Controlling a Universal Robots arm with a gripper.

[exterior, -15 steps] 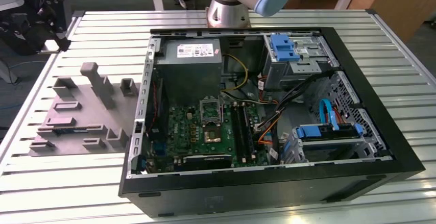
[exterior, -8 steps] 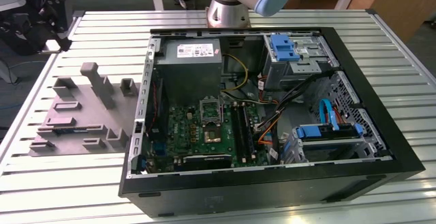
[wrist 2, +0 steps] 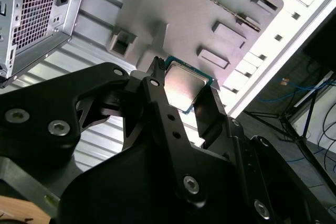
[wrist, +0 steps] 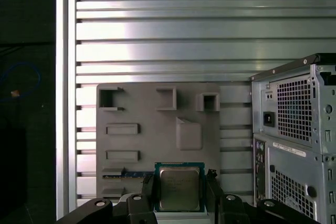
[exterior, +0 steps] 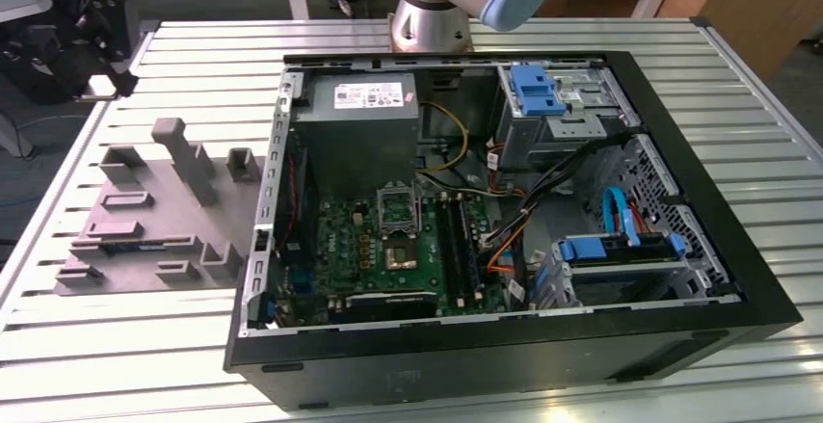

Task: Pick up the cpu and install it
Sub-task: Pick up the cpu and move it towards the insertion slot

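Holding the cpu (wrist 2: pixel 185 86): I log the hand (wrist 2: pixel 184 80) as clamped on it, one black finger (wrist 2: pixel 160 98) pressed to each of two opposite edges. The silvery top and thin green rim show in both wrist views. Behind the chip in the first wrist view lies the grey fixture tray (wrist: pixel 157 129) on the slatted metal desk (wrist: pixel 157 24), with the rear of the PC case (wrist: pixel 294 129) beside it. The chip does not touch the tray. In the exterior view the tray sits at nine o'clock from the open case, and the arm base (exterior: pixel 431 18) at twelve o'clock. Inside the case, the green motherboard (exterior: pixel 366 250) lies at six o'clock from the grey power supply (exterior: pixel 360 134).
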